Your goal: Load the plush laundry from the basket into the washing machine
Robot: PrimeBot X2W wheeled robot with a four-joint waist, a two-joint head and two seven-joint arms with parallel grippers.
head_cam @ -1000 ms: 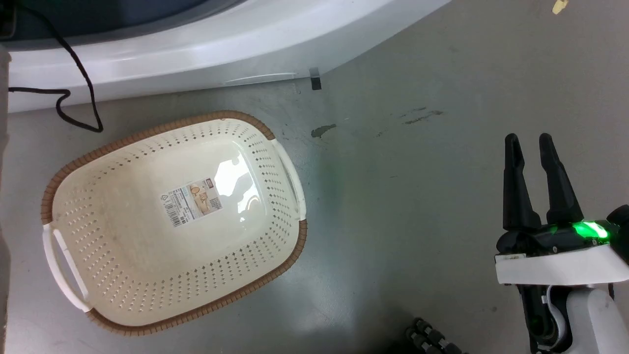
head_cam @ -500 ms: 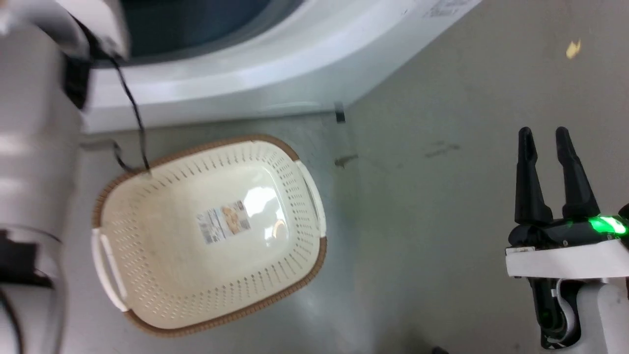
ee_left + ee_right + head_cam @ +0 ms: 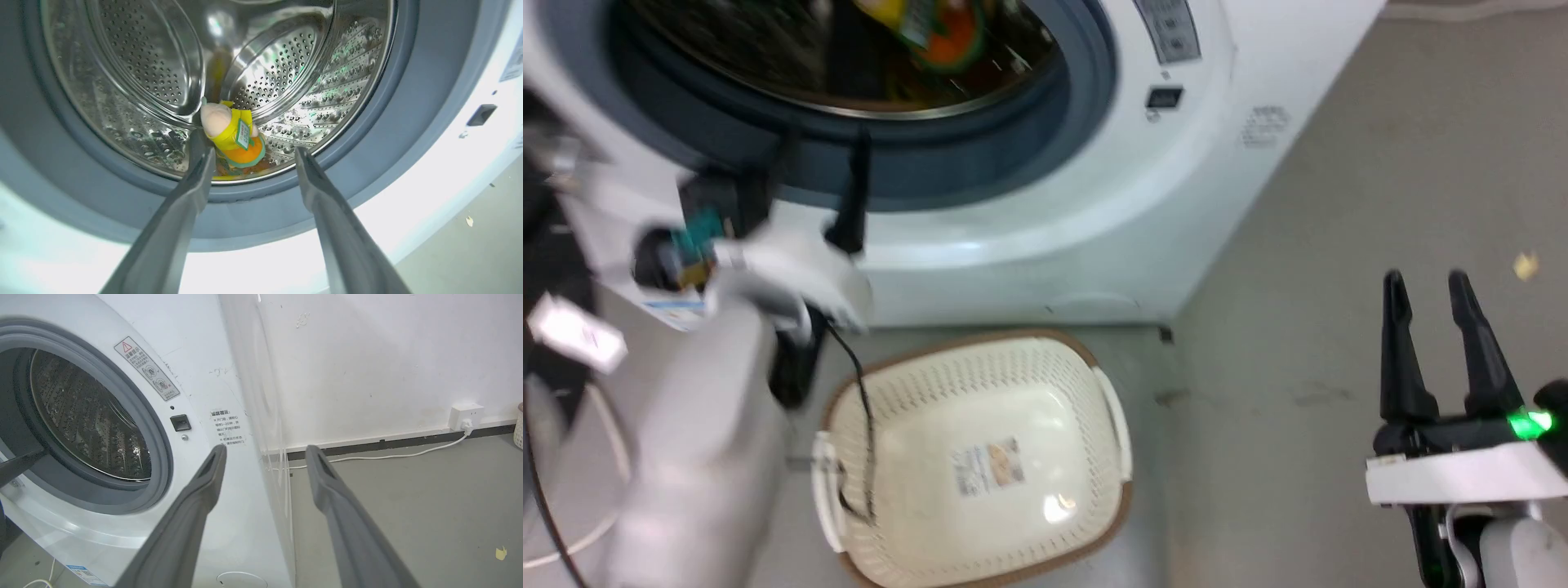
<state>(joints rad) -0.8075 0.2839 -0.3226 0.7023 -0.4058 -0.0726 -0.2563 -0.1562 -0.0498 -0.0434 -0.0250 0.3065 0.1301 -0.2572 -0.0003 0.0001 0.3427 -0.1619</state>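
The small soft toy with pale pink head, yellow clothing and orange-and-green bottom [image 3: 233, 134] lies on the floor of the shiny perforated steel drum [image 3: 143, 77], near its front lip, inside the large white front-loading washing machine [image 3: 1094, 204]. The left gripper [image 3: 253, 153] hangs before the grey door seal [image 3: 367, 163], fingers spread wide and empty. The cream perforated oval basket [image 3: 907, 392] sits on the grey floor [image 3: 1298, 245] by the washer's base. The right gripper [image 3: 1427, 282] hovers over the floor, wide open, empty.

Yellow-and-orange plush laundry [image 3: 235, 136] — washing machine drum
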